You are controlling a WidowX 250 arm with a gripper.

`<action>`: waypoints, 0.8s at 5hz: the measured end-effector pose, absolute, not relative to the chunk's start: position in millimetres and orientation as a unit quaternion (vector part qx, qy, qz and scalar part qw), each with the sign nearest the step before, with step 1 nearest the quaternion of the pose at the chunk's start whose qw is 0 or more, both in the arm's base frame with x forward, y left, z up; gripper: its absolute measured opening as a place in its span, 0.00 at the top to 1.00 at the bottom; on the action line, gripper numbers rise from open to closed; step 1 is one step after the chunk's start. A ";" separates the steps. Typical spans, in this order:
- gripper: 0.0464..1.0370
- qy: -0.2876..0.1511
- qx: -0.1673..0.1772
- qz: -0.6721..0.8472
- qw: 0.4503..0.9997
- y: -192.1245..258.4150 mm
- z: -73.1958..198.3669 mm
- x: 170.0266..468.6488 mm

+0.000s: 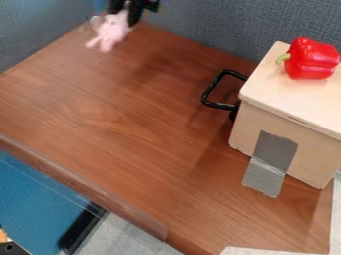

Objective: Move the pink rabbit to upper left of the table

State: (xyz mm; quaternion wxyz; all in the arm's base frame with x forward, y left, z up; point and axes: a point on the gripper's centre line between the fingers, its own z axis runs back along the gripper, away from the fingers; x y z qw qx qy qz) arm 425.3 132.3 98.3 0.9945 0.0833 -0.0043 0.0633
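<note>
Brown table edge [86,186], black gripper [125,11] at far corner — jaws pinching pink rabbit [111,31], limbs dangling

the table [133,114] is smooth, grained wood with a soft sheen; by its right edge, the box [256,117] is smooth, matt wood. the pepper [313,57] looks like glossy plastic, the tape [269,162] creased and faintly shiny, the rabbit [111,32] matt.

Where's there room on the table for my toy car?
The table's wide middle looks bare, between the pink rabbit and the black handle, down to the front edge. It's crowded at the far left corner, by the rabbit and end effector, and right, by the wooden box.
</note>
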 end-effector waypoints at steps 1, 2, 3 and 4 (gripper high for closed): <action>0.72 -0.017 0.071 0.029 0.997 108.2 88.2 450.1; 0.66 -0.023 0.061 0.013 0.998 94.9 65.0 463.5; 0.35 -0.029 0.064 -0.002 0.998 87.3 62.5 466.7; 0.07 -0.010 0.059 -0.005 0.998 84.9 51.0 459.1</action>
